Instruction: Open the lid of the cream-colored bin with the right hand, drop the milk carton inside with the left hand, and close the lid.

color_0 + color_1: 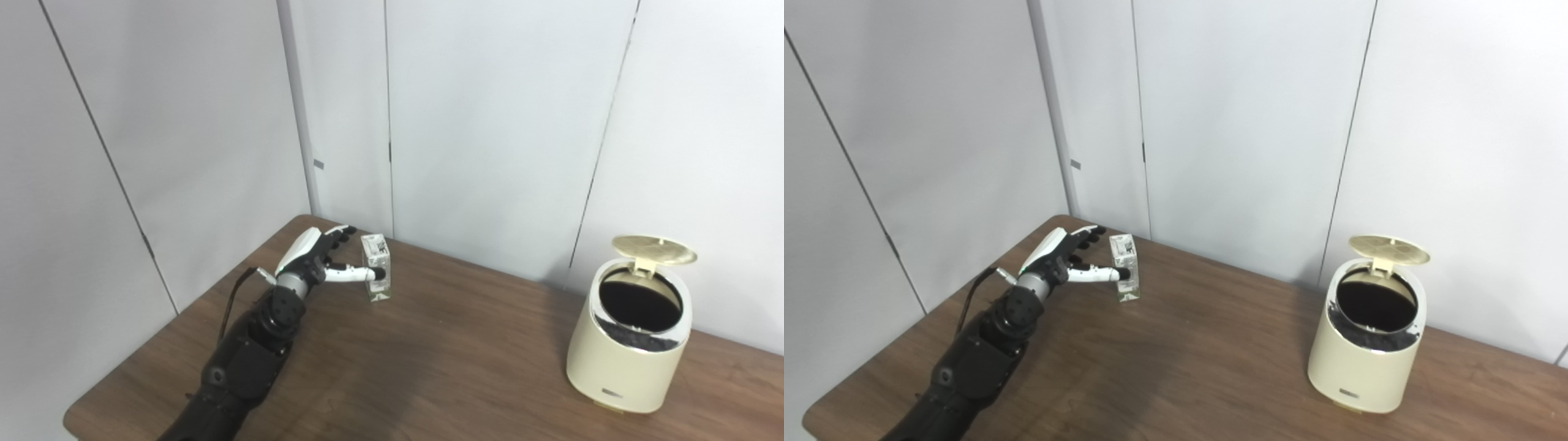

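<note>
Reaching for the carton, bin lid up

Standing upright near the far left corner of the wooden table [465,343], the milk carton [376,267] has the left hand [309,257] against it. The thumb [352,274] lies across the carton's near face, its dark tip touching the front, while the fingers [1087,236] stretch out, spread, to the carton's left, still short of it. The carton's base appears to rest on the table, and the fingers are not closed around it, so there is no firm grasp yet.

Well apart, toward the right end of the table, sits the cream-colored bin [1363,367]. Its round lid [1389,250] is tipped up at the back on its hinge, leaving the dark opening exposed. The right hand is out of view.
</note>
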